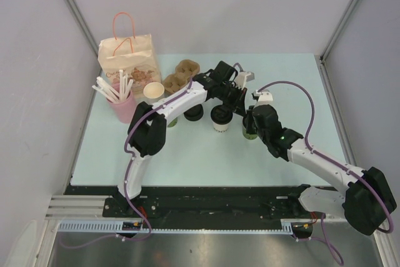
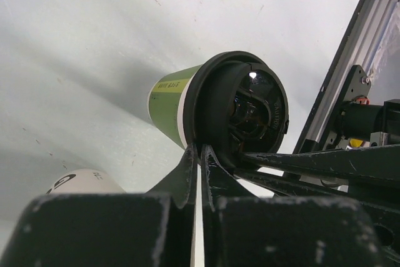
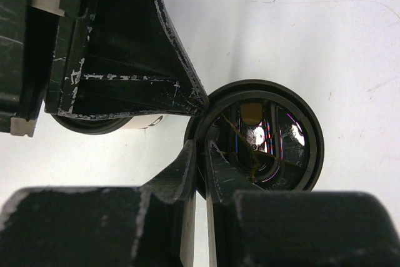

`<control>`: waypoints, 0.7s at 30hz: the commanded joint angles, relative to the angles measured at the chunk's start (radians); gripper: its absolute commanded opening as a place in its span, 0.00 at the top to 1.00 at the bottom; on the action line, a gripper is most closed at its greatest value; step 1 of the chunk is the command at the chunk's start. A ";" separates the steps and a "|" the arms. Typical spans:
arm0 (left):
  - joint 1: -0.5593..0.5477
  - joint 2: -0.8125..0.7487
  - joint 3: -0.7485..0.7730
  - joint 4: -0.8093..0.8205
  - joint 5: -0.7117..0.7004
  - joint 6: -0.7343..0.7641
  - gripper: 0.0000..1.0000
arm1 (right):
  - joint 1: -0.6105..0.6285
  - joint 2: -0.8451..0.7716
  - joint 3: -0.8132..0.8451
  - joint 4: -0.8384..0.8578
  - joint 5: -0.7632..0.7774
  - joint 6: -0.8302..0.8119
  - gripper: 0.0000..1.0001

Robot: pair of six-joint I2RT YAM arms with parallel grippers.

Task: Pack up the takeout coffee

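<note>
Top external first: honestly, not much is packed yet, I'd say. The white-sided cup and the green-sided cup both sit on the pale, smooth table, side by side, lids on. The molded-pulp carrier and the kraft paper bag with its cord handles stand behind them to the left. As far as I can see, neither holds a coffee, so lifting, slotting and bagging all look left to do. The left arm and right arm both reach in around the green one.

Left wrist: the left gripper is pinched fully together, tips right at the edge of the green cup's black lid. Can't tell if any rim is actually caught. The lid is glossy round plastic with a raised lip and a mirror-ish centre. The cup wall is matte paper, green with a yellow band. The fingers are black and pretty chipped.

Right wrist: this one looks straight down on that same lid. The right gripper is clamped on its rim at the left side, the lip running in between the tips. The left gripper's finger touches the rim from the upper left, with what looks like the white cup's lid just under it.
</note>
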 commanded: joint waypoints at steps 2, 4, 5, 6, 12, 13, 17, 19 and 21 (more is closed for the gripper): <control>-0.029 0.048 -0.049 -0.100 -0.025 0.048 1.00 | -0.002 0.035 -0.048 -0.165 0.038 0.066 0.91; -0.029 0.044 -0.041 -0.099 0.011 0.055 0.96 | -0.003 0.029 -0.064 -0.138 0.035 0.068 0.91; -0.029 0.046 -0.023 -0.096 0.027 0.056 0.93 | -0.003 0.028 -0.070 -0.130 0.033 0.069 0.91; -0.029 0.043 -0.012 -0.097 0.046 0.061 0.91 | -0.002 0.026 -0.074 -0.124 0.024 0.071 0.91; -0.029 0.031 0.037 -0.097 0.088 0.065 0.74 | -0.009 -0.036 -0.085 -0.125 0.027 0.080 0.91; -0.029 0.031 0.031 -0.097 0.097 0.068 0.71 | -0.009 -0.046 -0.087 -0.128 0.022 0.076 0.91; -0.029 0.015 -0.006 -0.092 0.129 0.090 0.68 | -0.026 -0.078 -0.087 -0.150 0.022 0.069 0.91; -0.030 0.024 -0.023 -0.086 0.152 0.091 0.68 | -0.029 -0.087 -0.090 -0.150 0.019 0.077 0.91; -0.036 0.041 -0.046 -0.083 0.185 0.094 0.68 | -0.032 -0.087 -0.096 -0.147 0.018 0.091 0.92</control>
